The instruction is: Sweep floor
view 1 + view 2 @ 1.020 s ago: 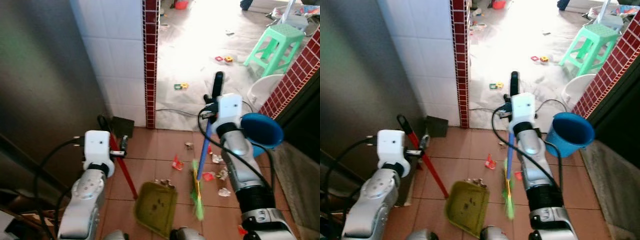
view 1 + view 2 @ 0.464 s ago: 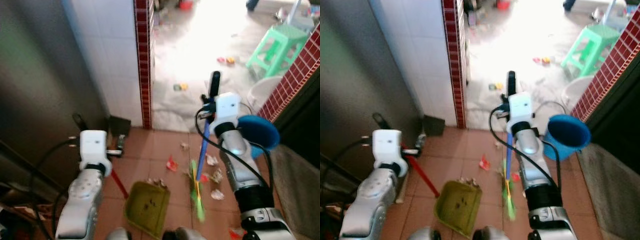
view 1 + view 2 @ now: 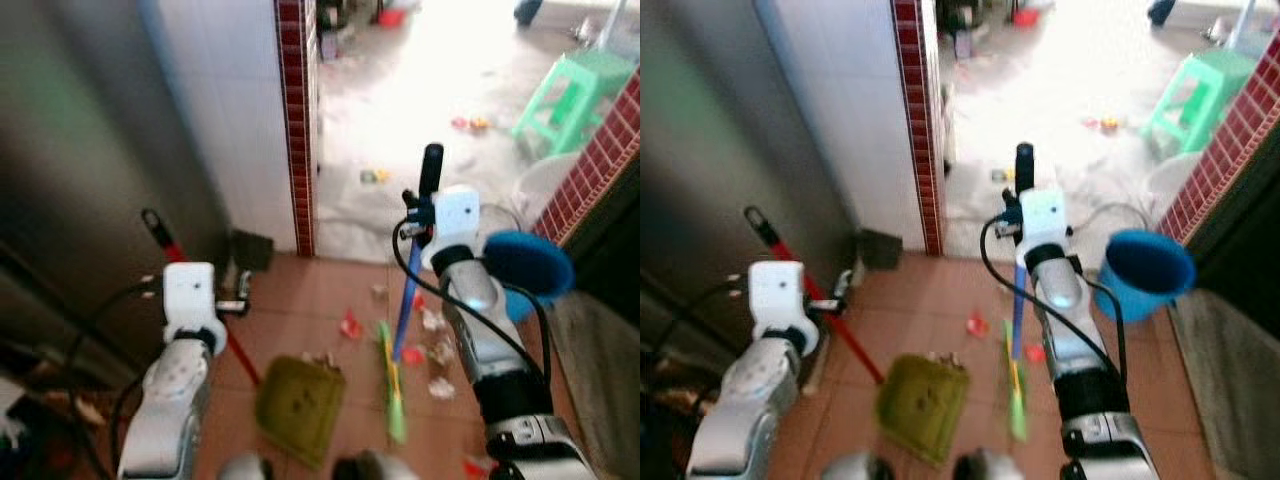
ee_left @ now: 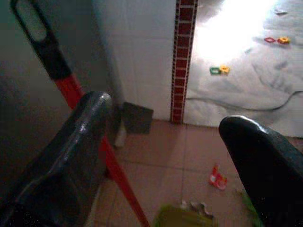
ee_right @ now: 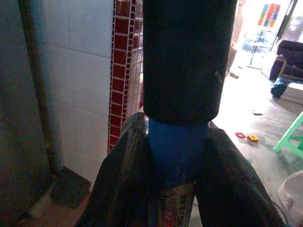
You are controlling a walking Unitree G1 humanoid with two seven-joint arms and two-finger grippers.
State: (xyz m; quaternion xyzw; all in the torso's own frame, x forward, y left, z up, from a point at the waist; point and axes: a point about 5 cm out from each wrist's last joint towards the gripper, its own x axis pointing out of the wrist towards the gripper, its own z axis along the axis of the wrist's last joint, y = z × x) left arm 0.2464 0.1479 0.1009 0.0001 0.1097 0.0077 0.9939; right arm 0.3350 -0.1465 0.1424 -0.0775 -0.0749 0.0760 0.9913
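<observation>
Biggest worry here: scraps (image 3: 436,352) could get flicked past the dustpan (image 3: 299,408) if the broom (image 3: 404,318) is swung too hard, since the pan sits tilted and a bit off to the left of the bristles. The pan's red handle (image 3: 200,295) is beyond the fingers of the left gripper (image 3: 240,297), which is spread wide, so it isn't being held. The broom's blue shaft is clamped tight in the right gripper (image 5: 175,161), just under its black cap. The blue bucket (image 3: 527,266) could also get knocked by the right arm.

Terracotta tiles (image 3: 300,300) are underfoot, littered near the broom. A white tiled wall (image 3: 235,110) with a red brick strip is ahead, and a bright room with a green stool (image 3: 570,95) is seen beyond.
</observation>
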